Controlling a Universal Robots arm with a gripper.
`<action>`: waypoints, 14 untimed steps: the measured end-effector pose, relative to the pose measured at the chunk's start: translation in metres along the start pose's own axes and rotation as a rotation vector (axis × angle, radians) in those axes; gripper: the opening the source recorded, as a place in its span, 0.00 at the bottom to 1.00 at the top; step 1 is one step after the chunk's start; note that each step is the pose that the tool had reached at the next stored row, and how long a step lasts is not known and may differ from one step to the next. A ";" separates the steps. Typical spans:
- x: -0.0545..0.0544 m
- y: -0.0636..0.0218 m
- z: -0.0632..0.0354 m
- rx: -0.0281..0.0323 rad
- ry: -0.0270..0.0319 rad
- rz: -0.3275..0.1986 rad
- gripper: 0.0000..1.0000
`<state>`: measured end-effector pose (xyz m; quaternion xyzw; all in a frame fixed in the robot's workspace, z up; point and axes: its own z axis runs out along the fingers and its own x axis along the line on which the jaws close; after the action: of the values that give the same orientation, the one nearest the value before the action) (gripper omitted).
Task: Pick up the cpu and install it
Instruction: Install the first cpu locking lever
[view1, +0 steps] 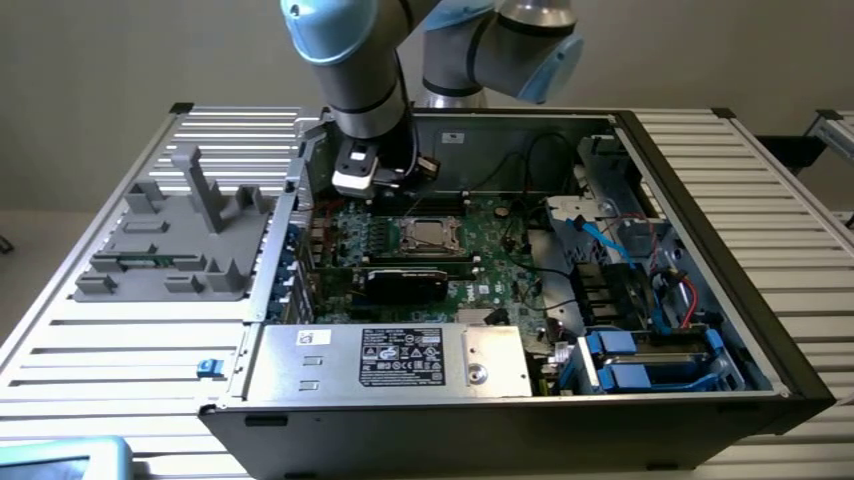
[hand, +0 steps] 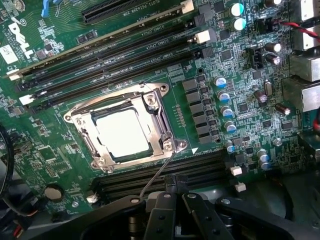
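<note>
Fingers (hand: 161, 212) clenched on nothing: your gripper (hand: 172, 195) hovers at eleven o'clock of the metal-framed socket (hand: 80, 116), exterior view, likely because the shiny silver-grey square cpu (hand: 122, 134) sits inside.

Plain grey-beige wall (view1: 80, 50), ribbed aluminium table (view1: 120, 350), soft even light

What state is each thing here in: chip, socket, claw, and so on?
cpu: seated inside the socket frame.
socket frame: appears lowered around the cpu.
lever: sticking out toward the claw.
claw: shut, over the memory slots.
memory slots: empty but for one.
computer case: open, side panel off.
</note>
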<state>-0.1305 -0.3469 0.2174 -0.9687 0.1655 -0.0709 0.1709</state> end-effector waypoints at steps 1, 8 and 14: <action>-0.001 0.0003 0.0003 0.0025 0.0016 0.001 0.11; -0.003 0.0025 0.0043 0.0116 0.0231 0.017 0.11; -0.006 0.0051 0.0085 0.0152 0.0341 0.030 0.11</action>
<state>-0.1356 -0.3469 0.2072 -0.9634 0.1825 -0.0861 0.1765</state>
